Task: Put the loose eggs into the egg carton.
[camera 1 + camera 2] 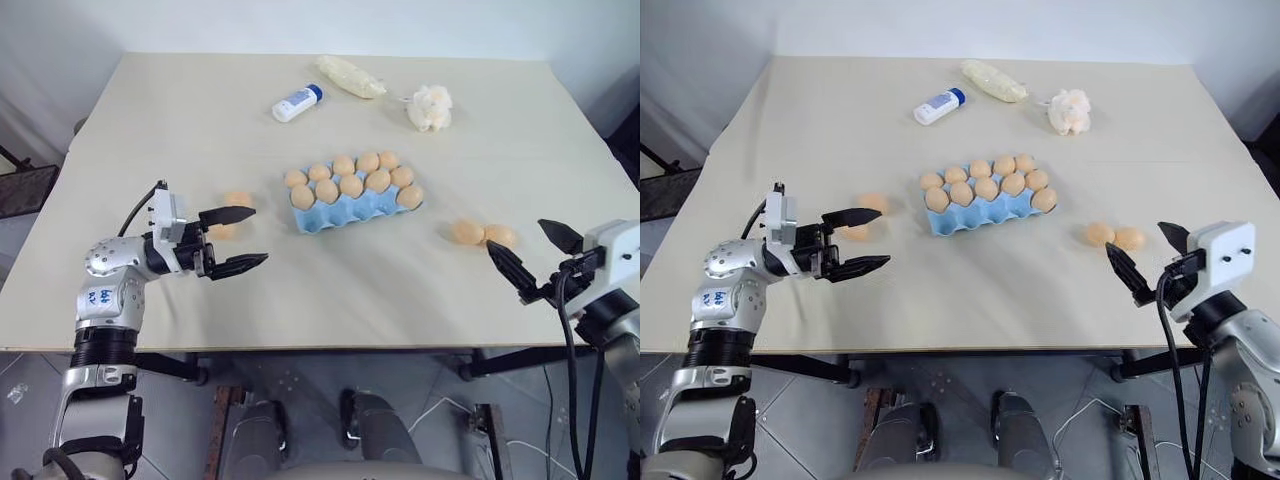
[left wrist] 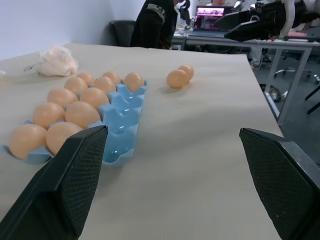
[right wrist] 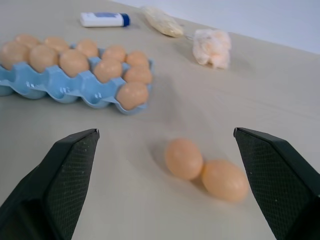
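Matt smooth tan eggs (image 3: pixel 184 159), moulded plastic carton (image 1: pixel 345 210) — blue, smooth — matt beige table (image 1: pixel 200 120)

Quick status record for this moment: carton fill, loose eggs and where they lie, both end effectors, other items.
egg carton: light blue, two far rows holding ten eggs, near row of cups empty but for one egg at its right end
loose eggs: two beside the left end effector; two touching on the carton's right
left end effector: open, holding nothing
right end effector: open, holding nothing, near the pair
other items: white bottle, pale yellow bag, white fluffy wad at the far side

Egg carton (image 1: pixel 352 207) between loose eggs (image 1: pixel 484 234)
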Controlling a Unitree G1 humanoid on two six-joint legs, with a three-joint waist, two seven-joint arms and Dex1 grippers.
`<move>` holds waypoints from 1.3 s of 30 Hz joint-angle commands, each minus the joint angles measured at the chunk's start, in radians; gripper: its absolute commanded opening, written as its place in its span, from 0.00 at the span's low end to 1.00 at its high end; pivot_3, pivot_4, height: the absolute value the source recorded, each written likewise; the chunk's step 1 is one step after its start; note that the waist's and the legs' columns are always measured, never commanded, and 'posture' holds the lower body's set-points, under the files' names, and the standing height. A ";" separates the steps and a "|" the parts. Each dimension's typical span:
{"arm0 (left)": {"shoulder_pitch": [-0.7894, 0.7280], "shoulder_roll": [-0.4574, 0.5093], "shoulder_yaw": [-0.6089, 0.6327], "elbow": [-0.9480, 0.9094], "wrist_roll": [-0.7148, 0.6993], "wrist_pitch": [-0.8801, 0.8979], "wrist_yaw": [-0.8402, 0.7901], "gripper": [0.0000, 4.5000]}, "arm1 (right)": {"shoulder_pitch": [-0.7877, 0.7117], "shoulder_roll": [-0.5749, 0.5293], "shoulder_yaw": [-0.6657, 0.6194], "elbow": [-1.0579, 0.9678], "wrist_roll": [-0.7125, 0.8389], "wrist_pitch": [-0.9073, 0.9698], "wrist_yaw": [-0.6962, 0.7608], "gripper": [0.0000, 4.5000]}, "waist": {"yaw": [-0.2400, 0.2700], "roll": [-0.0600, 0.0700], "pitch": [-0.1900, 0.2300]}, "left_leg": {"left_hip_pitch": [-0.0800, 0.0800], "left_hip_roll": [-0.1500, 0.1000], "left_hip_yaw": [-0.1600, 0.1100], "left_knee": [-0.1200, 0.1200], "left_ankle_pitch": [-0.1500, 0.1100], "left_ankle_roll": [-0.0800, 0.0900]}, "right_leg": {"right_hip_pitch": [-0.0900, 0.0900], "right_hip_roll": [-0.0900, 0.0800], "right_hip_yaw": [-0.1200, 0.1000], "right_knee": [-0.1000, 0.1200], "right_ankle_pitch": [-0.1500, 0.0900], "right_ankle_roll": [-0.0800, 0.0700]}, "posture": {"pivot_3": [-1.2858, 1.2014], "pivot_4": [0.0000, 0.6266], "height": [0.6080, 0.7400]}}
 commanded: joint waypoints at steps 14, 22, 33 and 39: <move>0.036 -0.041 0.026 -0.061 -0.003 -0.054 0.069 1.00 | -0.434 0.013 0.257 0.368 -0.232 0.112 -0.256 1.00 | 0.000 0.001 0.001 | -0.002 0.000 0.000 0.001 0.000 0.001 | -0.001 -0.001 0.000 0.001 0.000 -0.001 | 0.52 0.24 1.00; 0.117 -0.043 0.046 -0.159 -0.017 -0.041 0.130 1.00 | -0.549 0.012 0.355 0.510 -0.302 0.108 -0.212 1.00 | 0.000 0.002 0.001 | -0.002 0.000 0.000 0.001 -0.001 0.001 | -0.002 0.000 0.000 0.001 -0.001 -0.001 | 0.52 0.24 1.00; 0.149 -0.060 0.047 -0.206 -0.020 -0.026 0.189 1.00 | -0.539 0.010 0.389 0.495 -0.303 0.157 -0.145 1.00 | -0.001 0.003 0.002 | -0.002 0.000 0.000 0.001 0.000 0.001 | -0.002 -0.001 0.000 0.001 0.000 -0.001 | 0.52 0.24 1.00; 0.136 -0.075 0.043 -0.197 -0.014 -0.026 0.200 1.00 | -0.568 0.027 0.423 0.544 -0.323 0.161 -0.133 1.00 | -0.002 0.003 0.002 | -0.002 0.001 0.000 0.001 0.000 0.001 | -0.002 0.000 0.000 0.001 0.000 -0.001 | 0.52 0.24 1.00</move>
